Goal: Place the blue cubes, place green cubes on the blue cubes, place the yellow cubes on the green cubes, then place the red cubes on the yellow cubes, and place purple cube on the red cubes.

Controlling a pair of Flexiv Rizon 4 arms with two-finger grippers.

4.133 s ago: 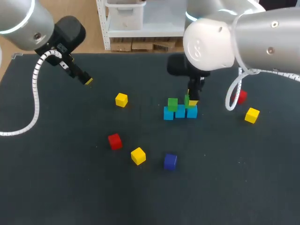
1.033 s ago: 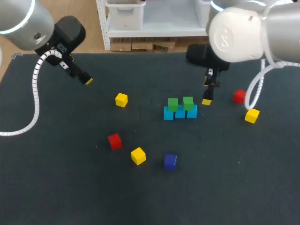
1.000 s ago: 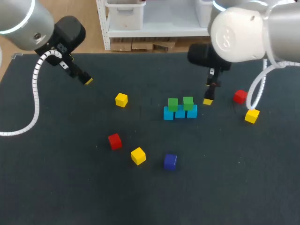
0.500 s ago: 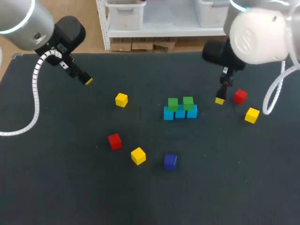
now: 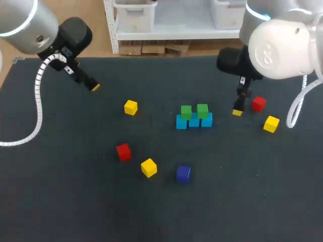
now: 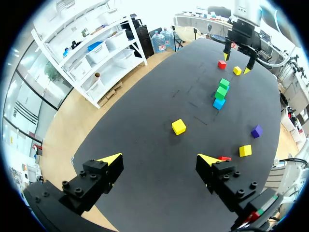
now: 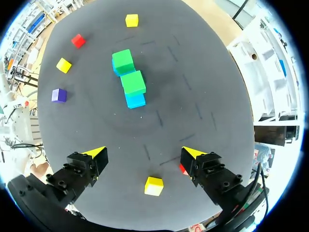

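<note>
Yellow cube (image 5: 271, 123) sits near, at 4 o'clock from the right end effector (image 5: 237, 111), which is released; left end effector (image 5: 94, 87), also released, is well apart at 10 o'clock.

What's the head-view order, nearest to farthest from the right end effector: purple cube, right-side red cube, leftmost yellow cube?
1. right-side red cube, beside the right end effector.
2. purple cube, front middle.
3. leftmost yellow cube, on the left.
</note>
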